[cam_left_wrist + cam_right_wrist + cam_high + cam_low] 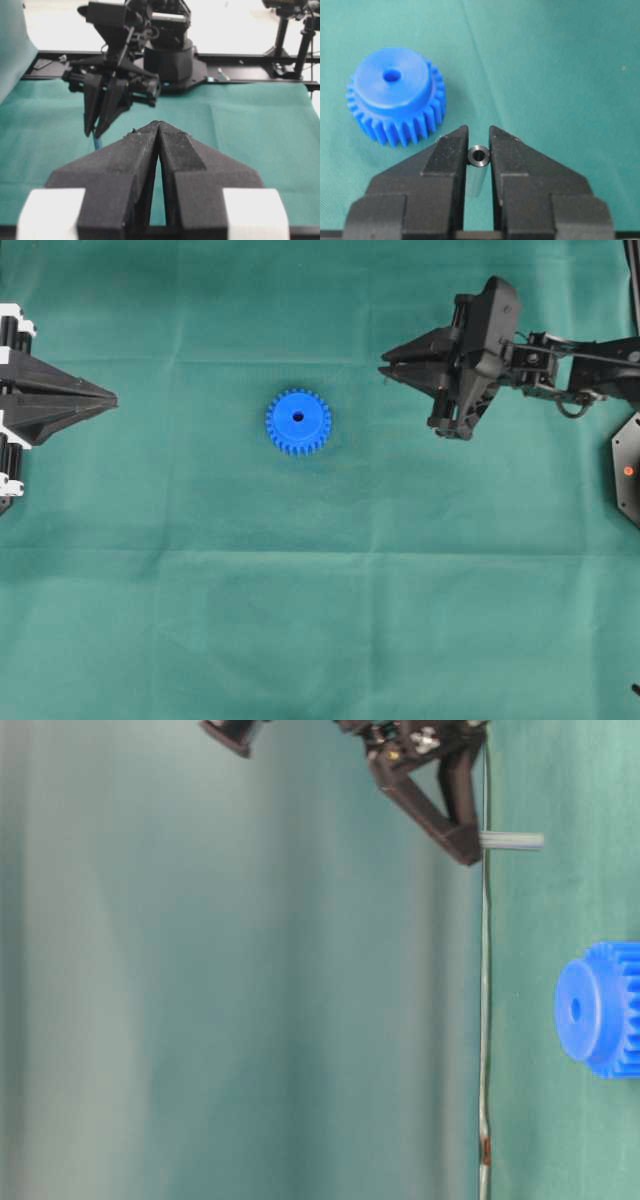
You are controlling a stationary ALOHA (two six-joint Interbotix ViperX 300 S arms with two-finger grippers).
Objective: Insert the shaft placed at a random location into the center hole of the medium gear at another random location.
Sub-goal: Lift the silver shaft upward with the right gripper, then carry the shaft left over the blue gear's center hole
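Observation:
The blue medium gear [298, 421] lies flat on the green cloth, its center hole [297, 417] facing up and empty. To its right, raised off the cloth, my right gripper [384, 368] is shut on the shaft [479, 155], a small grey tube standing upright between the jaws. The table-level view shows the shaft [512, 841] sticking out below the fingertips, off the cloth and apart from the gear [600, 1010]. In the right wrist view the gear [395, 95] and hole [391, 76] lie ahead and to the left. My left gripper [115, 398] rests shut and empty at the left edge.
The right arm's black base plate [628, 470] sits at the right edge. A black frame rail [250, 57] and the arm's pedestal [170, 55] border the far side of the cloth in the left wrist view.

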